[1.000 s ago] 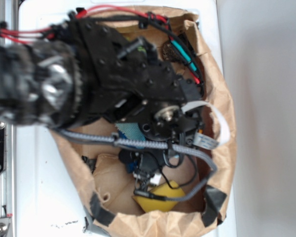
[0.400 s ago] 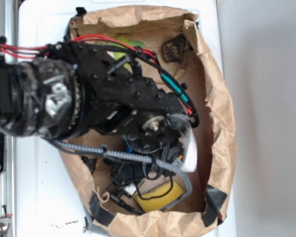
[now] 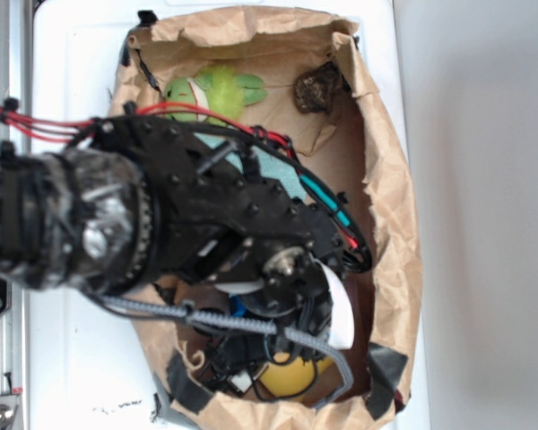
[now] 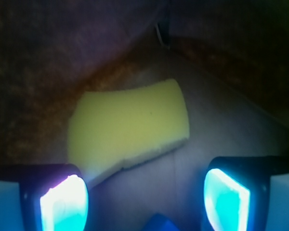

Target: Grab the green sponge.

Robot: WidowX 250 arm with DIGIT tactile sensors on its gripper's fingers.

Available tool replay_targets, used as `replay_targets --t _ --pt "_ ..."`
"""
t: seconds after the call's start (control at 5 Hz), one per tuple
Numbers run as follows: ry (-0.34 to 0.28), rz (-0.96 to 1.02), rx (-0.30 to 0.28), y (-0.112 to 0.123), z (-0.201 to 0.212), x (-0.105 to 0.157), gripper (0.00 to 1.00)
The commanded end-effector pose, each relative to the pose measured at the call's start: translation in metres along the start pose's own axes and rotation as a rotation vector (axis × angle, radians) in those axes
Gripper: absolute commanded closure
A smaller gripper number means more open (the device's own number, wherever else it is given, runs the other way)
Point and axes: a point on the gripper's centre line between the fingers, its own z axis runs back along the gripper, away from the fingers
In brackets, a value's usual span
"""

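Observation:
The green sponge (image 4: 127,125) is a yellow, flat, rounded rectangle lying on the floor of the paper bag. In the exterior view only a part of the sponge (image 3: 287,376) shows below the arm, near the bag's front edge. My gripper (image 4: 144,197) is open just short of it, with bare bag floor between the glowing pads (image 4: 65,202). The left pad sits close to the sponge's near corner; I cannot tell whether they touch. In the exterior view the arm hides the gripper itself.
The brown paper bag (image 3: 394,224) walls in the workspace. A fuzzy lime-green plush toy (image 3: 215,90) and a dark lump (image 3: 318,90) lie at its far end. A teal cloth (image 3: 278,166) peeks from under the arm. A blue block's tip (image 4: 159,224) shows between the pads.
The arm has swung toward the bag's front edge, uncovering the plush toy and teal cloth at the back. It now covers more of the sponge.

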Motion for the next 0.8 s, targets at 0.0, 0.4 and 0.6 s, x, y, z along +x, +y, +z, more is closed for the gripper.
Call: replay_targets --t 0.0,0.4,0.6 --pt "-0.023 -0.010 -0.072 -0.016 -0.006 0.020 0.00" --pt "-0.022 0.054 -0.203 -0.005 0.024 0.024 0.00" --pt "-0.024 0.068 -0.213 -0.004 0.022 0.024 0.00"
